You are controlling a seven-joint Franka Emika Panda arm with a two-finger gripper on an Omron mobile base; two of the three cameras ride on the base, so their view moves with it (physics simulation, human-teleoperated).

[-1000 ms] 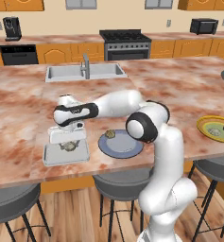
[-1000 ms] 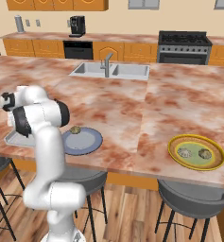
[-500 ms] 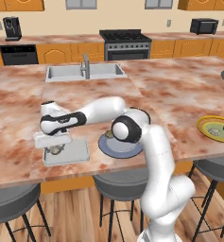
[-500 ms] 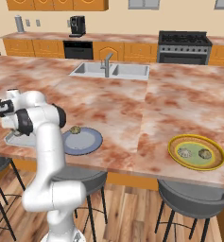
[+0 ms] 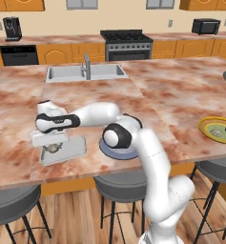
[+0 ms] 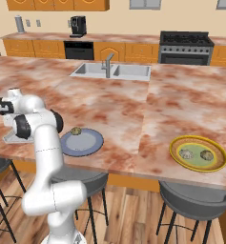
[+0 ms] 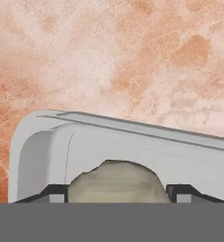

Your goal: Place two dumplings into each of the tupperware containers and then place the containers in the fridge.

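I hold my gripper (image 7: pixel 116 194) over the pale grey rectangular tupperware tub (image 7: pixel 42 142), jaws clenched on one tan-olive dumpling (image 7: pixel 116 182); marble counter (image 7: pixel 132 56) beneath.

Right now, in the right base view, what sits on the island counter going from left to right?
Pale grey tupperware container behind the arm → single dumpling at the blue-grey plate's far-left rim → blue-grey plate → yellow-rimmed plate holding two dumplings.
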